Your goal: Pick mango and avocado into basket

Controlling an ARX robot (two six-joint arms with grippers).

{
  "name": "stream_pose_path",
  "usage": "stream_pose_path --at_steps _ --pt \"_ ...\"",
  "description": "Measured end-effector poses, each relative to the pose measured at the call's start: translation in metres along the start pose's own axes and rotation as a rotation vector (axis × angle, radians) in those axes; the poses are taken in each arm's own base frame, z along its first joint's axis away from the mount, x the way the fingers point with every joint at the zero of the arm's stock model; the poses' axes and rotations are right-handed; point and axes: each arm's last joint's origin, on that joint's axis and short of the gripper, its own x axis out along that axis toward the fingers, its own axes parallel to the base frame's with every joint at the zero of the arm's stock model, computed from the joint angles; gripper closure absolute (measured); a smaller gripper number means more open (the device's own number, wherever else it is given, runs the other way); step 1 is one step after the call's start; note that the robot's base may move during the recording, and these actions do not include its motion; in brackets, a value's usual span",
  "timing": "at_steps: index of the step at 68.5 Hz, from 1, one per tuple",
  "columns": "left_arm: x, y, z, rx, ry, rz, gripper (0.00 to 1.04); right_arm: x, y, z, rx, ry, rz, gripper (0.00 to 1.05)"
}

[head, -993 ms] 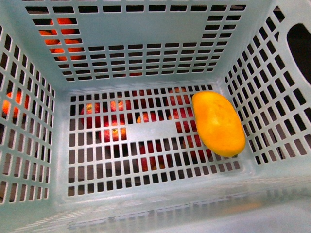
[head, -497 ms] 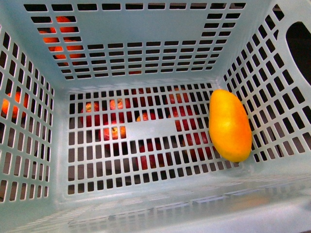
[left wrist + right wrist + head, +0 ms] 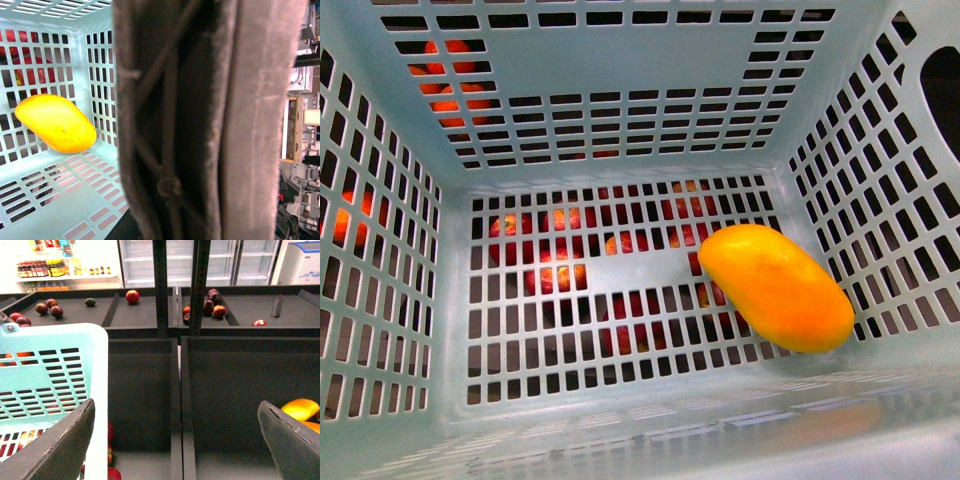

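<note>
One mango (image 3: 775, 288) in basket (image 3: 620, 60) nr right wall, right hand (image 3: 175, 409) wide, left hand (image 3: 200, 125) blurred, can't tell.

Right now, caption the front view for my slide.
Mango on the slotted floor of the teal basket, near its right wall.

Beneath the basket (image 3: 620, 60), red fruit (image 3: 555, 270) shows only in pieces through its slotted floor

Nothing legible shows in any view. The bottles (image 3: 42, 268) on the lit shelf (image 3: 75, 276) far off to the left carry coloured labels, but they are too small and blurred to read any word or number
</note>
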Motion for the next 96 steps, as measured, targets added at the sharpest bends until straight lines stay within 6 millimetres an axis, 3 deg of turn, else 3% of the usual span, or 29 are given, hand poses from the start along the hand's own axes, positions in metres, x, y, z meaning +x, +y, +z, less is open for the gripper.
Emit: stream_pose_path --at_steps 96 --pt "-0.0006 -0.0001 0.0005 0.004 -0.001 0.000 0.91 -0.0003 -0.0002 -0.0011 -0.001 0.001 0.003 0.09"
